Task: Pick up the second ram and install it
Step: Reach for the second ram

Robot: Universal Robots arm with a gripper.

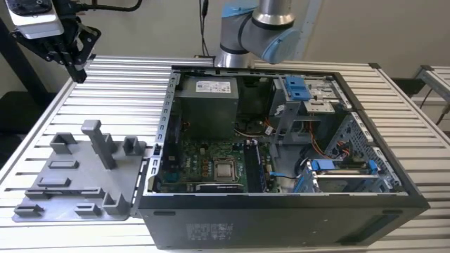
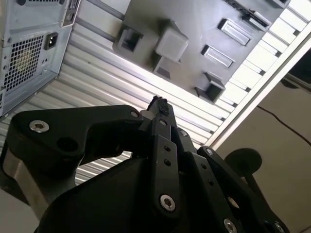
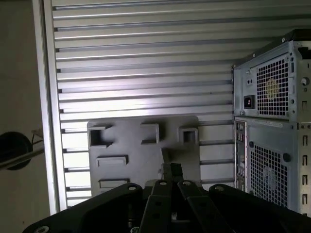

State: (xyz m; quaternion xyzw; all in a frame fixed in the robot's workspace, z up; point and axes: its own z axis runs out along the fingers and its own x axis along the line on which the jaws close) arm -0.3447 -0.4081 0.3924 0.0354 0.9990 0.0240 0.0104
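1. The gripper (image 1: 79,78) hangs high over the far corner of the slatted metal table (image 1: 119,100), on the exterior view's left, well apart from the open computer case (image 1: 281,213).
2. In both wrist views its black fingers meet at the tips, closed together (image 2: 159,103) (image 3: 171,169). Nothing shows between them.
3. Below and nearer lies a grey fixture plate (image 1: 74,182) with upright posts and shallow pockets, just beside the case's left wall. A thin dark stick, probably the memory, stands in a holder near the plate's front edge.
4. I cannot pick out the second ram for certain. Inside the case, long dark narrow strips (image 1: 257,166) stand just to the right of the square silver processor (image 1: 225,169). These are probably the memory slots.
5. Handling, as a judgement:
   - Such a stick is very light and stiff, but thin and fragile.
   - It does not tolerate bending or twisting.
   - Its flat faces carry small chips, so a pinch there risks damage.
6. The safer hold is likely across the two flat faces near the upper long edge, at the middle, with the contact edge left free. The board is smooth, so a loose pinch could let it tilt or slip.
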